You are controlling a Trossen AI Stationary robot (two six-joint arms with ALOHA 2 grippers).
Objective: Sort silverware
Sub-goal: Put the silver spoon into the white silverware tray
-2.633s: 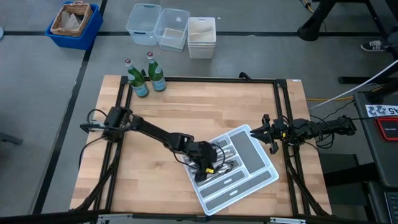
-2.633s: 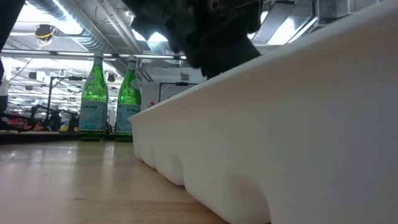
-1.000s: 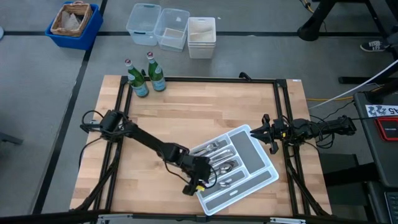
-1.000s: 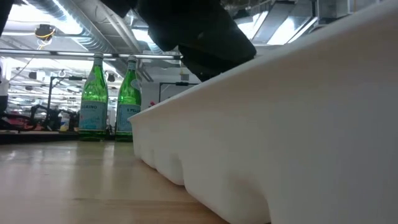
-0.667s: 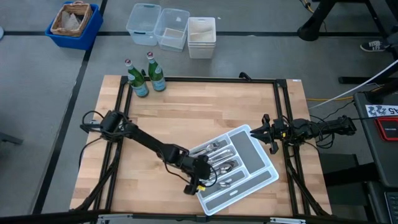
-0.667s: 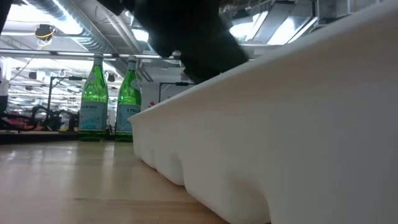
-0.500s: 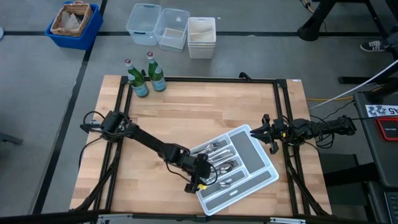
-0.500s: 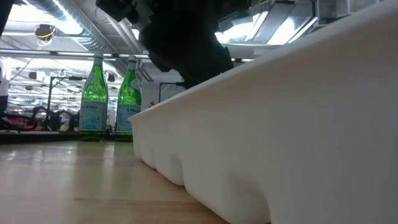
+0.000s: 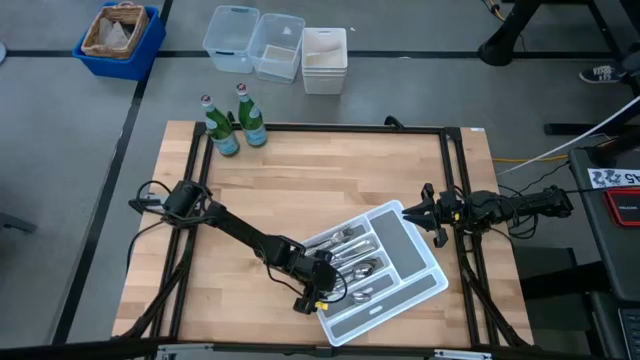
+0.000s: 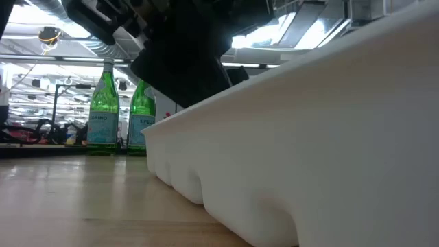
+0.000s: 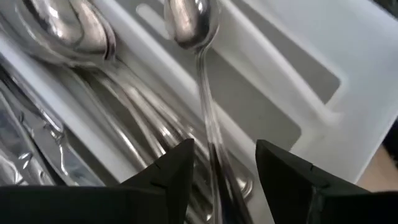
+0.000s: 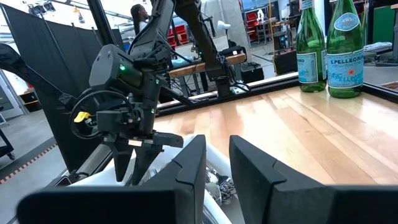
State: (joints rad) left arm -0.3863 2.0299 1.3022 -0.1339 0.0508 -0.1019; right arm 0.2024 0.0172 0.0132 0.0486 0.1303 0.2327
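The left gripper (image 9: 322,293) hangs over the near end of the white tray (image 9: 420,262), fingers spread and holding nothing. The silverware (image 9: 350,255) lies in the tray's compartments. The right gripper (image 9: 424,211) waits by the far corner, fingers partly apart, empty.

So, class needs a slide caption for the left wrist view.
Open left gripper above a spoon in the white tray.
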